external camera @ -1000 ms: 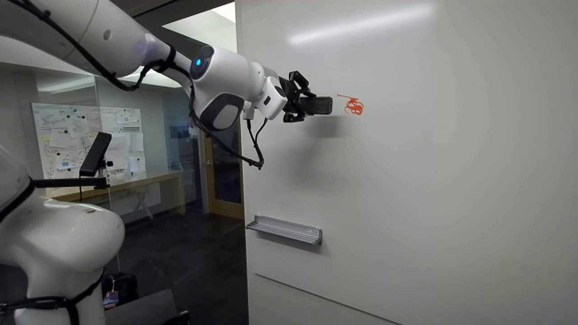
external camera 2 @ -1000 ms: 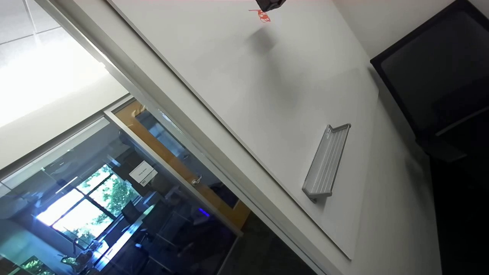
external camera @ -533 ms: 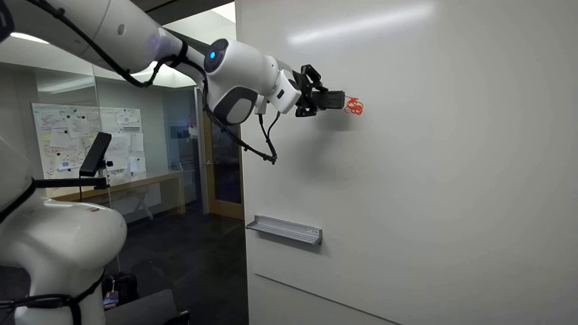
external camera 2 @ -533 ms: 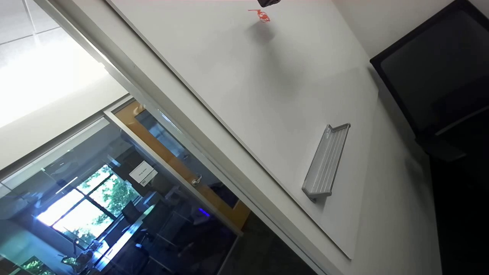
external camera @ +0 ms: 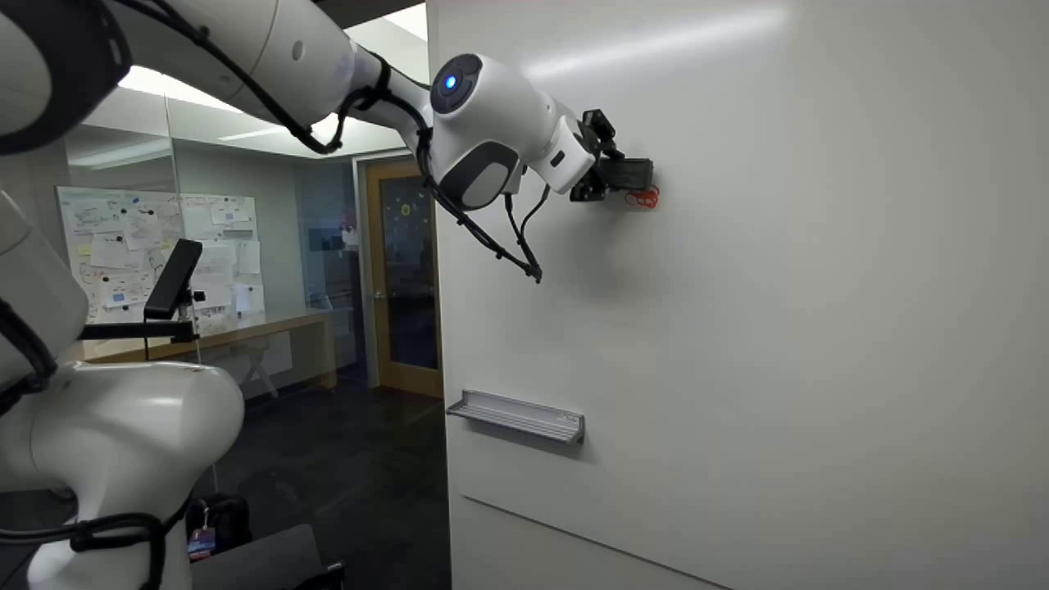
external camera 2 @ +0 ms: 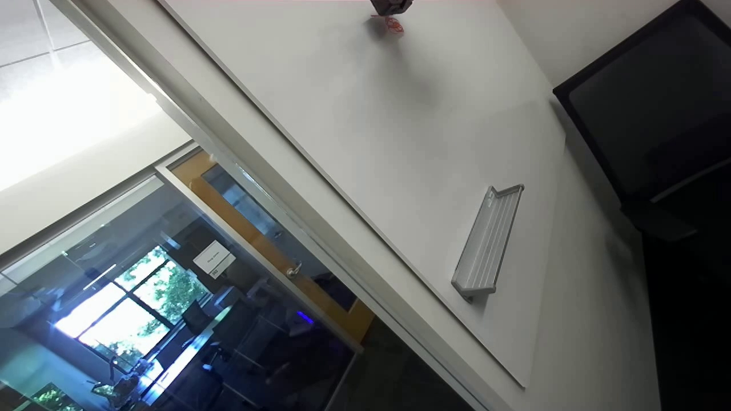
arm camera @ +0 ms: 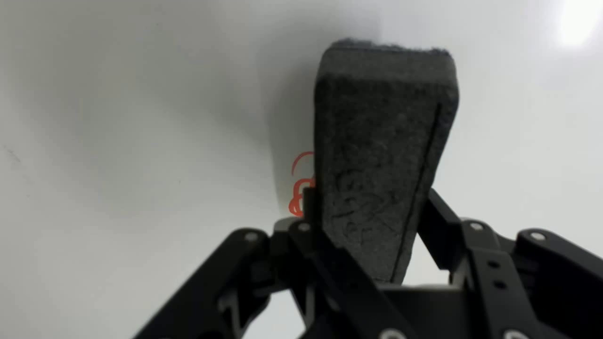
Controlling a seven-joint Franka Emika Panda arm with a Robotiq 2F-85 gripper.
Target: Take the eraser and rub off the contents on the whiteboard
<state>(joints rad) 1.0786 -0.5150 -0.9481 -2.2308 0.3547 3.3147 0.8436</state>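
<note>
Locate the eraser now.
In the wrist view, the eraser is right of centre, held in the gripper; the red scribble shows just past the eraser's left edge.

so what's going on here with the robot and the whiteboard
A robot arm has a black eraser clamped in its gripper and holds it up at a whiteboard. The eraser hides part of a small red scribble; some of it shows just below in an exterior view. Whether the eraser touches the whiteboard is hard to tell. The scribble is not wiped off yet, and rubbing it out looks to be the aim.
</note>
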